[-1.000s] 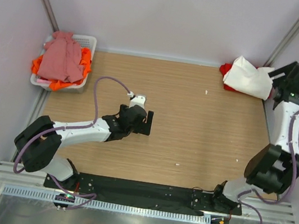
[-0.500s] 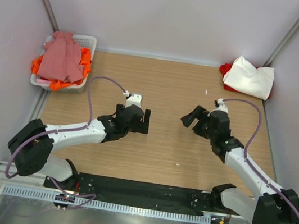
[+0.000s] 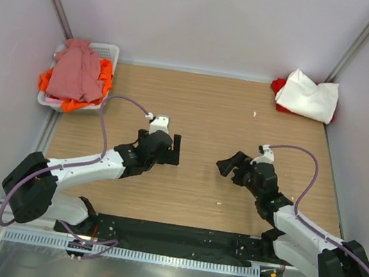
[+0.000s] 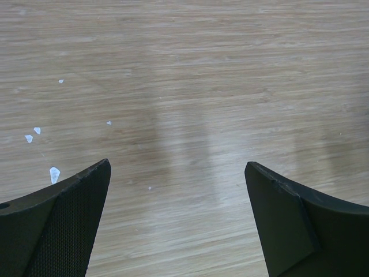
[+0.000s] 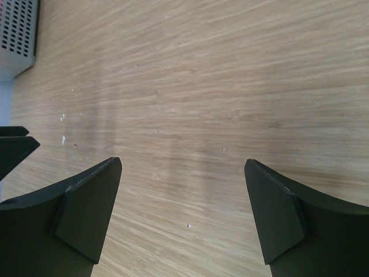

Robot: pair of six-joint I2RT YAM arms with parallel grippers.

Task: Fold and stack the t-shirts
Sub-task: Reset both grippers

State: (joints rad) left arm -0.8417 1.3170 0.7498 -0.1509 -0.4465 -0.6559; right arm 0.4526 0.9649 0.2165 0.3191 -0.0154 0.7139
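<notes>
A folded white t-shirt (image 3: pixel 308 96) lies in the back right corner on top of a red t-shirt (image 3: pixel 277 86), of which only an edge shows. A dusty pink t-shirt (image 3: pixel 75 72) is heaped over orange t-shirts (image 3: pixel 102 82) in the basket at the back left. My left gripper (image 3: pixel 177 150) (image 4: pixel 177 173) is open over bare wood, left of the table's middle. Facing it from the right, my right gripper (image 3: pixel 228 161) (image 5: pixel 183 170) is open too, with only wood between its fingers. Neither touches any cloth.
The white slotted basket (image 3: pixel 109 49) (image 5: pixel 20 29) stands against the back left corner. Small white specks dot the wooden table (image 3: pixel 210 107). Purple cables loop off both arms. The left gripper's fingers (image 5: pixel 11 144) show at the left edge of the right wrist view.
My right arm has pulled away from the white t-shirt in the back right corner and come to the middle of the table, jaws widening. The left gripper has drifted slightly to the left.
</notes>
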